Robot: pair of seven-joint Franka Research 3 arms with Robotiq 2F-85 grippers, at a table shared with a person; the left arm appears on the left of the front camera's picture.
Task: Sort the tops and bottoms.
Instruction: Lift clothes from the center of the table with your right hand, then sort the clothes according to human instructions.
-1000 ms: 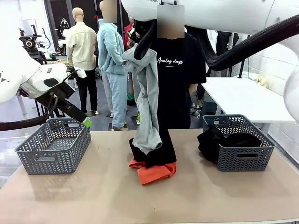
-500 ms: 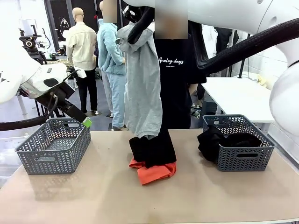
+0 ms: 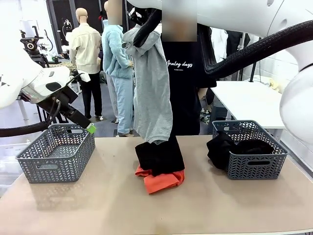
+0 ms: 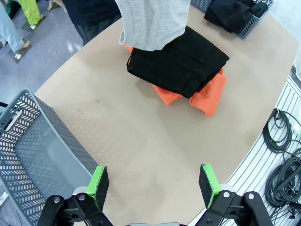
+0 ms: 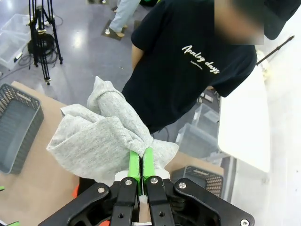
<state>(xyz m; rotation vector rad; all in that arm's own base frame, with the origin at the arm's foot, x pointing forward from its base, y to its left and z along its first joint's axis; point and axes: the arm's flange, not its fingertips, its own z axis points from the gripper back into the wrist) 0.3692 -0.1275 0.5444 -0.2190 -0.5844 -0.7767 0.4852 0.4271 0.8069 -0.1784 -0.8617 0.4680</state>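
A light grey top (image 3: 152, 93) hangs full length high over the table's middle, pinched at its upper edge by my shut right gripper (image 3: 141, 35). The right wrist view shows the green pads (image 5: 141, 160) pressed together on bunched grey cloth (image 5: 99, 136). Its hem (image 4: 150, 23) hangs just above a folded black garment (image 3: 159, 156) that lies on an orange-red top (image 3: 164, 181). From the left wrist, the black garment (image 4: 181, 63) covers most of the orange one (image 4: 207, 94). My left gripper (image 3: 88, 128) hovers open over the table beside the left basket, with nothing between its fingers (image 4: 153, 186).
An empty grey basket (image 3: 54, 157) stands at the table's left, also in the left wrist view (image 4: 28, 141). A matching basket (image 3: 254, 166) at the right holds black cloth (image 3: 225, 147). A person in a black lettered T-shirt (image 3: 188, 83) stands at the far edge.
The right gripper rose with the grey top. The cloth unfolded and its hem came up off the black garment. The left arm has not moved.
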